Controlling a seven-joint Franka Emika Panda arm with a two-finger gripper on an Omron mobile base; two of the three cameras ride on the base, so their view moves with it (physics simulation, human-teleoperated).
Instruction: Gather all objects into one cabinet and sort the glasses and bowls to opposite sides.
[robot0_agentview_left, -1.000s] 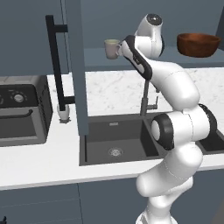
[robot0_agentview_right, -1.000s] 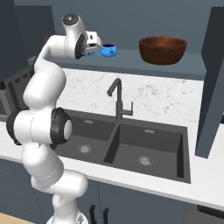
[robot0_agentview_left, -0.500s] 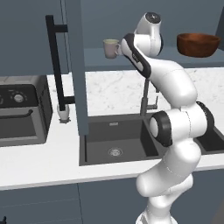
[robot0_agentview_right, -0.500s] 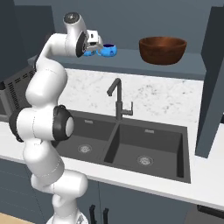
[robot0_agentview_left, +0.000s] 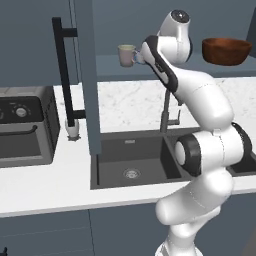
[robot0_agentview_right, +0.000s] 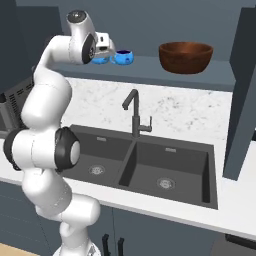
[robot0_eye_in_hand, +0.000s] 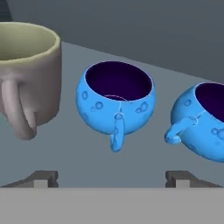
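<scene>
Three cups stand in a row on the cabinet shelf in the hand view: the grey-beige mug on the left, a blue cup in the middle, a second blue cup on the right, cut by the frame edge. All upright, apart from one another, handles toward the camera. Dark insides on both blue cups.

Gripper: jaws spread wide, nothing between them. Finger tips sit low in the hand view, short of the middle blue cup, not touching it. The middle cup's handle lines up roughly with the gap between the tips.

Left base view: mug on the shelf just left of the hand; cabinet door swung open, black bar handle on it. Reddish-brown bowl at the right end of the same shelf, well apart from the cups.

Right base view: two blue cups visible, one partly under the hand, the other just right of it, bowl further right.

Below the shelf: marble-look counter, double sink with dark faucet, toaster oven at left
</scene>
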